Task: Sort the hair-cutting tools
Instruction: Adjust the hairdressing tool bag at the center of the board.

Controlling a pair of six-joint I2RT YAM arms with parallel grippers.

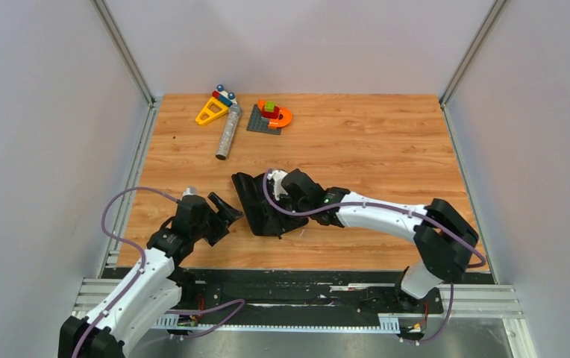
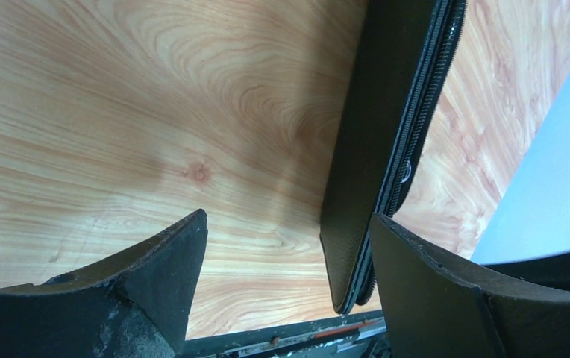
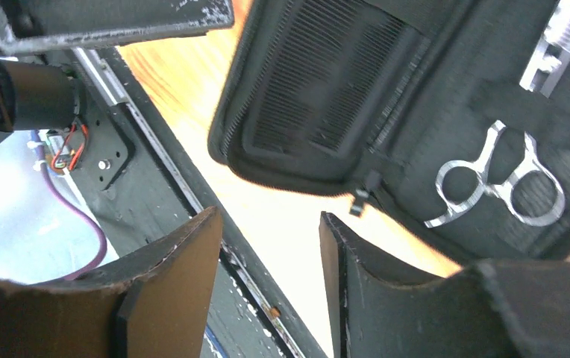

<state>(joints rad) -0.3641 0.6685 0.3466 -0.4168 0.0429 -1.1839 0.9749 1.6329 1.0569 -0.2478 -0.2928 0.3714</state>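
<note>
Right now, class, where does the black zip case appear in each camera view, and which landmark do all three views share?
Top external: the black zip case lies mid-table, slightly left of centre.
Left wrist: the case is at upper right, seen edge-on with its zip showing.
Right wrist: the case fills the top and right, open, with silver scissors inside.
Shared landmark: the wooden tabletop under the case.

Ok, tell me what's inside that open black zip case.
Silver scissors lie in the case, ringed handles showing, blades hidden under black fabric. A silver toothed piece shows at the edge. What the ribbed flap pocket holds cannot be seen.
</note>
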